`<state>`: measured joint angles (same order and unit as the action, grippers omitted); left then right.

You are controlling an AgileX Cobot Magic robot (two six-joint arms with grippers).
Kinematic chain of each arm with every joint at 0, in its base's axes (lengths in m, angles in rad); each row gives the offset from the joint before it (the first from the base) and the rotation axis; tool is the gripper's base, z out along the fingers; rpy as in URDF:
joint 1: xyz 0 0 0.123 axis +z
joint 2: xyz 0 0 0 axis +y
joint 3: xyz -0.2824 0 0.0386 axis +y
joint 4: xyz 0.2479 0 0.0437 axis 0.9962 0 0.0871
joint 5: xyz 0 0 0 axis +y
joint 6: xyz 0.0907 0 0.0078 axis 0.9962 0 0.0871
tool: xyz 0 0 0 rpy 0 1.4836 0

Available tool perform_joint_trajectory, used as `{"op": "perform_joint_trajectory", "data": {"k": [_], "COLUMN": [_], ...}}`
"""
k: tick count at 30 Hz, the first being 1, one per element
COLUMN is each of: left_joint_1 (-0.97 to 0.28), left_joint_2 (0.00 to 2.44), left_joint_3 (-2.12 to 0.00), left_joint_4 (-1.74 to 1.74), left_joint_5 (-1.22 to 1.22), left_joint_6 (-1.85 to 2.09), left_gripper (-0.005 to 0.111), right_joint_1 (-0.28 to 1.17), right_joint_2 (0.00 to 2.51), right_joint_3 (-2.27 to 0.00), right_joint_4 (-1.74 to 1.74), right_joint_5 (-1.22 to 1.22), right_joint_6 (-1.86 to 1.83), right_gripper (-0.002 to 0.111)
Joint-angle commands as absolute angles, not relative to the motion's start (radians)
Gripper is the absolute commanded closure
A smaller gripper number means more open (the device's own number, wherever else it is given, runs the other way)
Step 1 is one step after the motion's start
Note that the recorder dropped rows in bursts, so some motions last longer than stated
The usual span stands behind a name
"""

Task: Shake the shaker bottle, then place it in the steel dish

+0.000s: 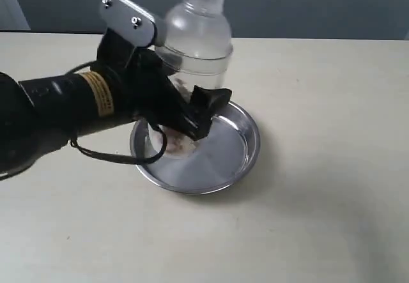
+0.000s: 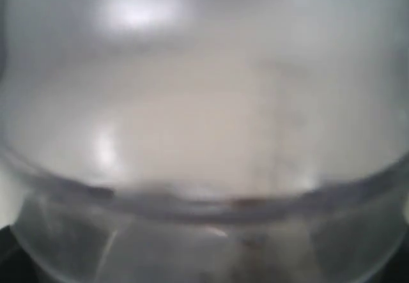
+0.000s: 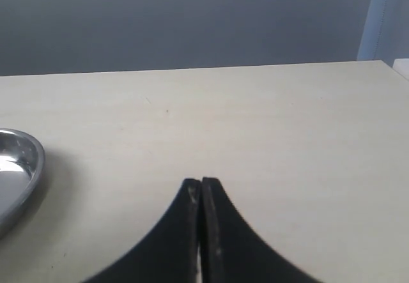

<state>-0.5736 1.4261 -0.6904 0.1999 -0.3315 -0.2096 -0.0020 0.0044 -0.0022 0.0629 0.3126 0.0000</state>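
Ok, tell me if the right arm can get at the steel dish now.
Probably yes: only bare table lies between the shut right gripper and the steel dish; the left gripper holds the shaker bottle at its other side.

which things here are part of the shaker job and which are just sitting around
Part of the job: shaker bottle; steel dish; left gripper, gripping the bottle.

Not part of it: right gripper, shut, holding nothing; table.

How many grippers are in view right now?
2. The left gripper grips the shaker bottle at the steel dish; the right gripper is shut above the table.
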Motion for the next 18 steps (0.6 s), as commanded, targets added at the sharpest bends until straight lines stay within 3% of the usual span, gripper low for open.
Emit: {"op": "perform_joint_trajectory", "data": {"k": [1,3,4,6,8,11,12,13,14,15,18], "left_joint_1": [-0.495,-0.591,-0.633,-0.575,-0.488,-0.649,-0.619,-0.497,-0.472,-0.493,-0.565], "left_joint_2": [1.470,1.433,1.417,1.428,1.464,1.420,1.426,1.465,1.482,1.487,1.416], "left_joint_3": [-0.712,-0.722,-0.717,-0.702,-0.705,-0.750,-0.744,-0.730,-0.730,-0.728,-0.812], "left_joint_4": [-0.289,0.178,0.248,0.011,-0.463,0.269,0.197,-0.180,-0.303,-0.177,-0.006], "left_joint_5": [-0.387,-0.279,-0.264,-0.349,-0.466,-0.226,-0.248,-0.325,-0.307,-0.213,-0.322], "left_joint_6": [-0.120,-0.128,-0.127,-0.012,0.014,-0.117,-0.087,-0.072,-0.072,-0.067,-0.074], "left_gripper": [0.106,0.106,0.106,0.106,0.106,0.106,0.106,0.106,0.106,0.106,0.106], "right_joint_1": [0.000,0.000,0.000,0.000,0.000,0.000,0.000,0.000,0.000,0.000,0.000], "right_joint_2": [0.000,0.000,0.000,0.000,0.000,0.000,0.000,0.000,0.000,0.000,0.000], "right_joint_3": [0.000,0.000,0.000,0.000,0.000,0.000,0.000,0.000,0.000,0.000,0.000], "right_joint_4": [0.062,0.062,0.062,0.062,0.062,0.060,0.060,0.060,0.060,0.060,0.060], "right_joint_5": [0.305,0.305,0.305,0.305,0.305,0.305,0.305,0.305,0.305,0.305,0.305], "right_joint_6": [0.000,0.000,0.000,0.000,0.000,0.000,0.000,0.000,0.000,0.000,0.000], "right_gripper": [0.109,0.109,0.109,0.109,0.109,0.109,0.109,0.109,0.109,0.109,0.109]}}
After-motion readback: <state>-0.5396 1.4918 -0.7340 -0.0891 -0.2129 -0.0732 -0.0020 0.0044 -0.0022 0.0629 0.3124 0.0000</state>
